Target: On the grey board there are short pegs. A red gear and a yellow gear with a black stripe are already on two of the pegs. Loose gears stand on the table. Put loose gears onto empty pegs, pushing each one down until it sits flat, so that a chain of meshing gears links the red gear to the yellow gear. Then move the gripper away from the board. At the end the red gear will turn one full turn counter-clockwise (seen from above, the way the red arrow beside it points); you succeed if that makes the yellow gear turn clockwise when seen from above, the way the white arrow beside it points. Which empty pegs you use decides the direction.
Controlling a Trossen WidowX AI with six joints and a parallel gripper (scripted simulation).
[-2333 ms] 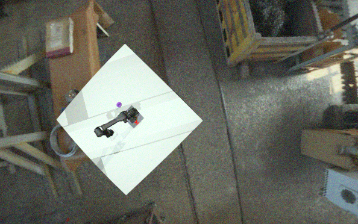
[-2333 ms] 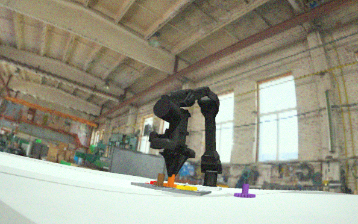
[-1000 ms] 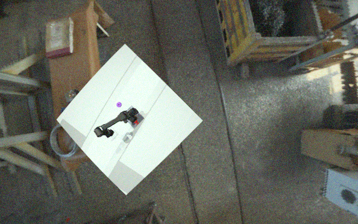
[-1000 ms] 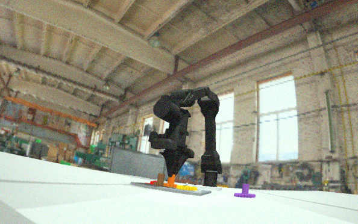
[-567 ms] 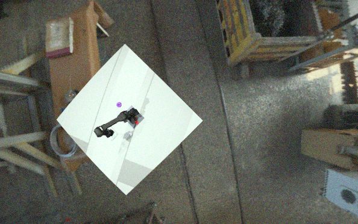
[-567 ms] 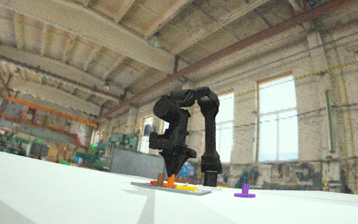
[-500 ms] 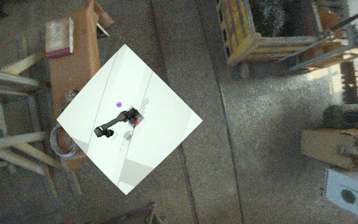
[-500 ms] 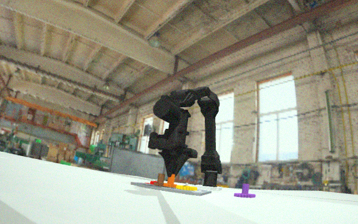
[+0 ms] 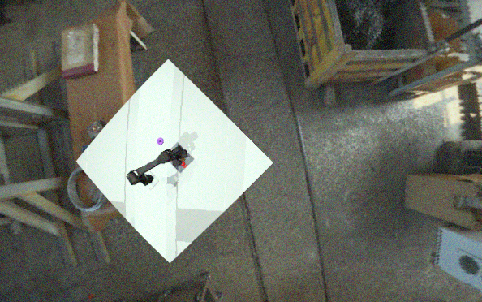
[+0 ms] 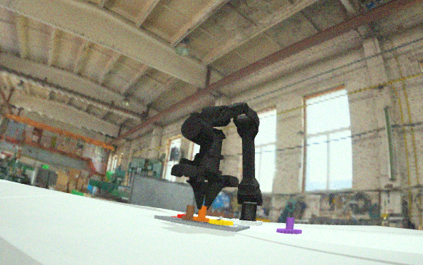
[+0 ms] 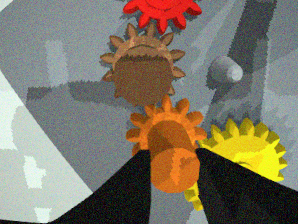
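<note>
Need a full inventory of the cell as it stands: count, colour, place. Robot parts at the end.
red gear: 1, red, on the board beside the brown gear
brown gear: 1, brown, between red and orange gears
orange gear: 1, orange, between brown and yellow gears, stem between the fingertips
yellow gear: 1, yellow, on the board beside the orange gear
purple gear: 1, purple, on the table off the board
bare peg: 1 seen, grey, on the board
board: 1, grey, on the table
table: 1, white, under everything
arm: 1, black, reaching over the board
end effector: 1, black, closed on the orange gear's stem
</note>
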